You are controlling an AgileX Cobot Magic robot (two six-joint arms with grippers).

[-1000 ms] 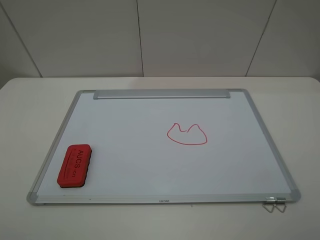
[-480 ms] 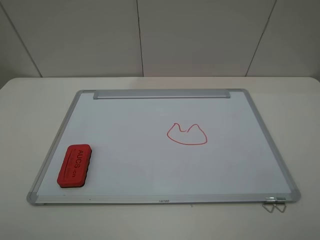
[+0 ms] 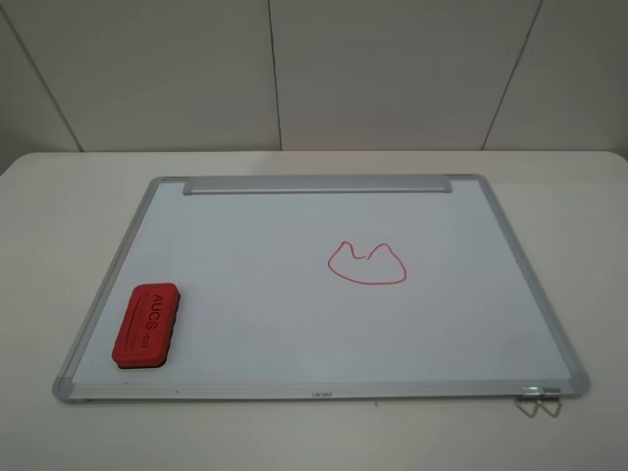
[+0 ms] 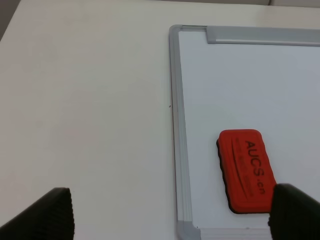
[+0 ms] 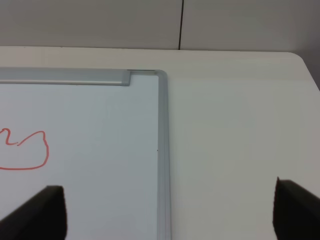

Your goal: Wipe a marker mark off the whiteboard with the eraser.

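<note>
The whiteboard (image 3: 275, 255) lies flat on a white table, its tray strip (image 3: 316, 184) along the far edge. The red eraser (image 3: 146, 325) with black lettering rests on the board near its front left corner. No thin zigzag marker mark shows on the board in any view. The only red drawing is a closed two-humped outline (image 3: 367, 267) right of centre. In the left wrist view the eraser (image 4: 246, 170) lies just ahead of my left gripper (image 4: 170, 220), which is open and empty. My right gripper (image 5: 168, 220) is open above the board's right frame (image 5: 162, 150), with the outline (image 5: 25, 152) off to one side.
A small wire clip (image 3: 538, 400) hangs at the board's front right corner. White table (image 3: 59, 216) surrounds the board on all sides, and a panelled wall stands behind it. Neither arm appears in the exterior high view.
</note>
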